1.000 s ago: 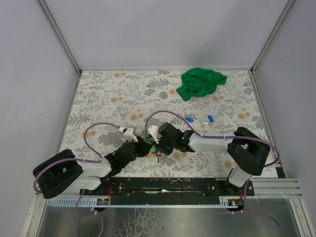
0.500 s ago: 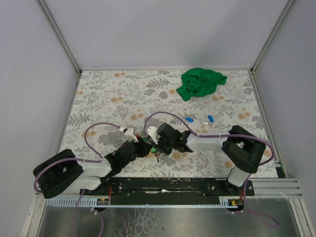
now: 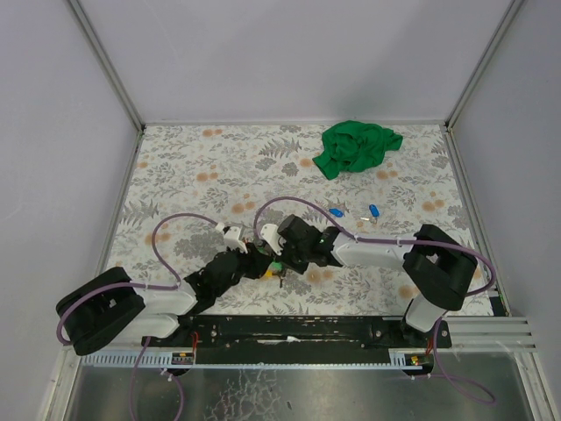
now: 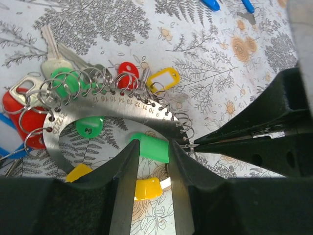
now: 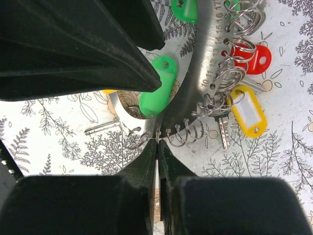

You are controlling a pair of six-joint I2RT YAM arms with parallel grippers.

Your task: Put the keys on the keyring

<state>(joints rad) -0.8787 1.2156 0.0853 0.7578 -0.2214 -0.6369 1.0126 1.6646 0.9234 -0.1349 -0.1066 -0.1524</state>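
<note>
The keyring is a silvery numbered crescent plate hung with small wire loops, lying near the table's front centre. Several keys hang from it: a red one, a yellow tag and a green head. My left gripper is part open at a green key tag inside the crescent. My right gripper is shut, pinching one thin wire loop at the plate's outer edge. Its tips show at the right of the left wrist view. Two blue keys lie loose further back.
A crumpled green cloth lies at the back right of the flowered table. Another loose bare key rests beside the plate. The two grippers meet tip to tip, their purple cables arching above. Grey walls enclose the table.
My right gripper's jaws have closed onto the wire loop. The right arm has edged slightly to the left; the left gripper has stayed part open.
</note>
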